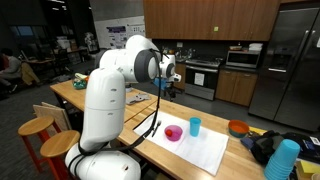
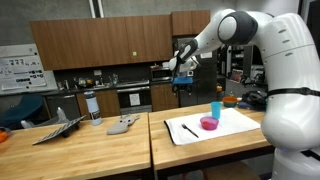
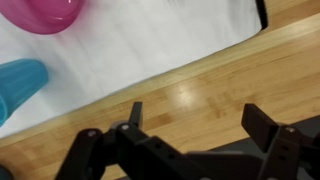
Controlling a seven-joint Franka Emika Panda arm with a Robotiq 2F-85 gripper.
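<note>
My gripper (image 3: 195,118) is open and empty, held high above the wooden table (image 3: 210,90); it also shows raised in both exterior views (image 1: 170,78) (image 2: 181,70). Below it lie a white mat (image 3: 150,45), a pink bowl (image 3: 45,12) and a blue cup (image 3: 15,85). In both exterior views the pink bowl (image 1: 174,132) (image 2: 208,123) and the blue cup (image 1: 195,126) (image 2: 216,109) stand on the white mat (image 1: 195,150) (image 2: 225,128). A black fork (image 2: 188,129) lies on the mat's edge. The gripper touches nothing.
Wooden stools (image 1: 35,128) stand beside the table. A blue stack of cups (image 1: 282,160), an orange bowl (image 1: 238,128) and dark cloth (image 1: 265,145) sit at one end. A bottle (image 2: 92,105), a grey object (image 2: 122,124) and a laptop-like item (image 2: 55,130) lie on the neighbouring table.
</note>
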